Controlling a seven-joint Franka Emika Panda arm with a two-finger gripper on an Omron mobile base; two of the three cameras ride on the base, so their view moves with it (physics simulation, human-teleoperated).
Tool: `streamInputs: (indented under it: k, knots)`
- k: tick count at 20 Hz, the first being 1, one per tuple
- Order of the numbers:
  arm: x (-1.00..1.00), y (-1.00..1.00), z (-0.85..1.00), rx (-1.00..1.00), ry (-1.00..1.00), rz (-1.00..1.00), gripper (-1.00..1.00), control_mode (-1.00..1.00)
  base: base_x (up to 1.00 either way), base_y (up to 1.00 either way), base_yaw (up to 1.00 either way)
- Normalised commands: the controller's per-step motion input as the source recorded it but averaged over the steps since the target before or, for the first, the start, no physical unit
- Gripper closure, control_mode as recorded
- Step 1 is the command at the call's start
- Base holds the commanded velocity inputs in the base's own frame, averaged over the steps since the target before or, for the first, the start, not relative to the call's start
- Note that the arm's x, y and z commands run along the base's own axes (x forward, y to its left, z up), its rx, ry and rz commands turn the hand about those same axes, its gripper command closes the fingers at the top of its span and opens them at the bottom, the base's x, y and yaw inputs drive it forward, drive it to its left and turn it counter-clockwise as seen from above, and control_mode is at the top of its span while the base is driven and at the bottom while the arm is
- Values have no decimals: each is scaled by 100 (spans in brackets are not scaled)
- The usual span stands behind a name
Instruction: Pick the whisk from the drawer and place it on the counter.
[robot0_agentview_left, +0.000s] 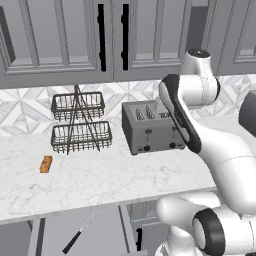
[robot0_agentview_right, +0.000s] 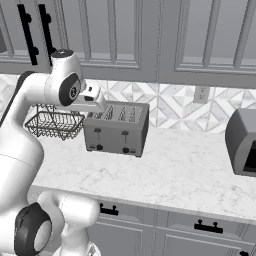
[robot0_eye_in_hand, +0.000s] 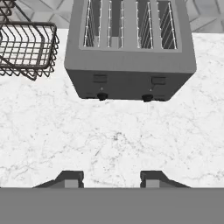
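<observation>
Gripper (robot0_eye_in_hand: 111, 177) partly open, empty, above counter (robot0_eye_in_hand: 113, 140); whisk (robot0_agentview_left: 82, 231) low in drawer (robot0_agentview_left: 55, 235); descent risks clipping counter edge.

Polished white marble counter (robot0_agentview_left: 100, 182), matt grey metal toaster (robot0_eye_in_hand: 131, 65), dark wire basket rack (robot0_agentview_left: 80, 122)

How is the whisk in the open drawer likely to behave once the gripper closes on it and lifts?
The whisk looks slim, so probably light. Its thin black stick handle may slip or swivel between the fingers. The wire head looks springy, so gripping there seems less secure.
</observation>
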Motion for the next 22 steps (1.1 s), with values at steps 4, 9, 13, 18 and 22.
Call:
streamInputs:
  k: [4, 9, 13, 18, 22]
  knots:
    - [-41, 17, -9, 0, 0, 0, -100, -100, 0, 0, 0]
    - [-85, 98, -43, -5, -7, 4, -100, -100, 0, 0, 0]
    - [-58, 100, -63, -7, -1, 11, -100, -100, 0, 0, 0]
    - [-70, 100, -53, 1, 1, 6, -100, -100, 0, 0, 0]
    - [-61, 100, -55, 2, 7, 2, -100, -100, 0, 0, 0]
